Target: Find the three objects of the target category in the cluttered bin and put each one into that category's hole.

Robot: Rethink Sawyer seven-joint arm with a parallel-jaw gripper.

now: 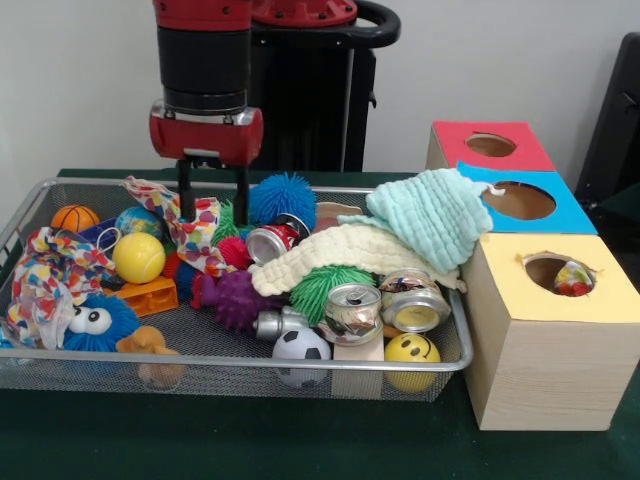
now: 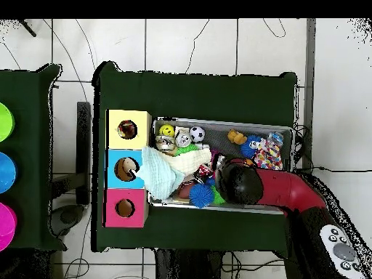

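I've got the gripper [image 1: 213, 192] low over the back of the bin [image 1: 455, 352], fingers apart with a clear gap between them. One dotted cloth [image 1: 190, 232] is draped right at and just below the fingertips, touching or nearly so; can't tell if either finger actually bears on it. Its long axis runs diagonally, from up beside one finger down and across under the other toward the red can [image 1: 272, 241]. A second dotted cloth [image 1: 55, 272] lies well off to the side, at the bin end away from the boxes. Something dotted already sits inside the yellow box's hole [image 1: 556, 273], likely the third. That hole is far from the tool, past the opposite end of the bin. My read: shift over the cloth first, then descend, close across the cloth's short width.
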